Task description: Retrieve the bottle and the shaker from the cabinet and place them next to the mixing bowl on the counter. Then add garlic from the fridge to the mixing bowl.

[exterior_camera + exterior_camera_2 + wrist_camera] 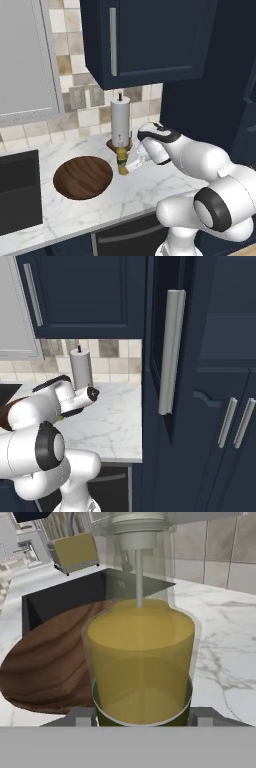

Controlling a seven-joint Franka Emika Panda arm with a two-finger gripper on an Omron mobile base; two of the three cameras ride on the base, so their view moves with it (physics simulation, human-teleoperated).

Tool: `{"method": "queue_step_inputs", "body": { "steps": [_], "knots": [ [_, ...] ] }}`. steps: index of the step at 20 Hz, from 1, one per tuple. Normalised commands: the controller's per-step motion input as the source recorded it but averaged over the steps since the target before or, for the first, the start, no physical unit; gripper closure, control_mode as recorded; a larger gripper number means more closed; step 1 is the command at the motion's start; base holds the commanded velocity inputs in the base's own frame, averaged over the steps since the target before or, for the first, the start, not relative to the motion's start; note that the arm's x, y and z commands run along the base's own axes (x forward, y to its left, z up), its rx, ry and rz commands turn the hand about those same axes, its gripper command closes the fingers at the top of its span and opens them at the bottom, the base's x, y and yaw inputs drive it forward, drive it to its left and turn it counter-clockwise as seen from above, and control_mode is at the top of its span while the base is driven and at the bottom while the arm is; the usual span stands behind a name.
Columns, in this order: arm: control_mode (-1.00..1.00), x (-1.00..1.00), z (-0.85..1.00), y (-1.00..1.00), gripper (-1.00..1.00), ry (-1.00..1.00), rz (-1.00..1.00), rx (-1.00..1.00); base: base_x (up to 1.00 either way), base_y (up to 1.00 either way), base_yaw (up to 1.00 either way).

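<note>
The olive-yellow bottle (121, 162) stands upright just right of the mixing bowl (82, 176), at or just above the counter (150, 192). My gripper (129, 161) reaches it from the right and is shut on it. In the hand view the bottle (141, 662) sits between my fingertips (80, 716), its thin spout pointing up, with the wooden bowl (50, 667) close behind it on the left. The navy cabinet (150, 40) hangs above. The shaker, garlic and fridge are out of view.
A tall white paper-towel roll (120, 122) stands right behind the bottle against the tiled wall. The black sink (17, 192) lies left of the bowl. A navy door (170, 351) with a long grey handle stands open at the counter's right end.
</note>
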Motion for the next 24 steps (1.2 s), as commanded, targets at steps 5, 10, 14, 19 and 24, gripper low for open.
{"method": "queue_step_inputs", "body": {
  "steps": [5, 10, 14, 19, 24],
  "knots": [
    [-1.0, 0.08, -0.02, -0.02, 1.0, 0.0, 0.0, 0.0, 0.0, 0.0, 0.0],
    [-1.0, 0.15, -0.1, 0.0, 1.0, -0.01, 0.0, 0.0, 0.0, 0.0, 0.0],
    [-1.0, 0.07, -0.15, 0.0, 1.0, -0.03, 0.0, 0.0, 0.0, 0.0, 0.0],
    [-1.0, 0.06, -0.15, 0.0, 1.0, -0.03, 0.0, 0.0, 0.0, 0.0, 0.0],
    [-1.0, 0.01, -0.21, 0.0, 1.0, -0.01, 0.0, 0.0, 0.0, 0.0, 0.0]
  ]
}}
